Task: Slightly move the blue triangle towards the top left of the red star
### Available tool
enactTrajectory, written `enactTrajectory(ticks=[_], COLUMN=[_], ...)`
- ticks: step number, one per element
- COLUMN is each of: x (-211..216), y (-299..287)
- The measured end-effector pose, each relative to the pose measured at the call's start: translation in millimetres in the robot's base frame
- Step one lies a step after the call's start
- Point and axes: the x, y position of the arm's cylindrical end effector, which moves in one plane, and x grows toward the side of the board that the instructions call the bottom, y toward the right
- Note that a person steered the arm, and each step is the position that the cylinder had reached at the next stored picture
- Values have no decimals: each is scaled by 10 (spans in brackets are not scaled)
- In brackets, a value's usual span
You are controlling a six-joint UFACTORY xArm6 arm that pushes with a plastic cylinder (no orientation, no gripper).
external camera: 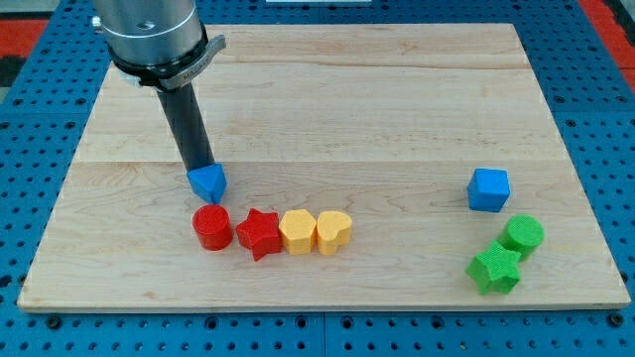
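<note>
The blue triangle [208, 182] lies on the wooden board [327, 89], just above the red cylinder [211, 227] and up-left of the red star [259, 233]. My tip [198, 167] touches the blue triangle's upper left edge. The rod slants up to the arm's grey flange at the view's top left.
A yellow hexagon [298, 231] and a yellow heart [333, 232] continue the row right of the red star. At the view's right are a blue cube [488, 189], a green cylinder [522, 236] and a green star [494, 270].
</note>
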Motion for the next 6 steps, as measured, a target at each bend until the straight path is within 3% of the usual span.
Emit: enactTrajectory(ticks=[2,4,6], x=[362,381,837], y=[-82,170,156])
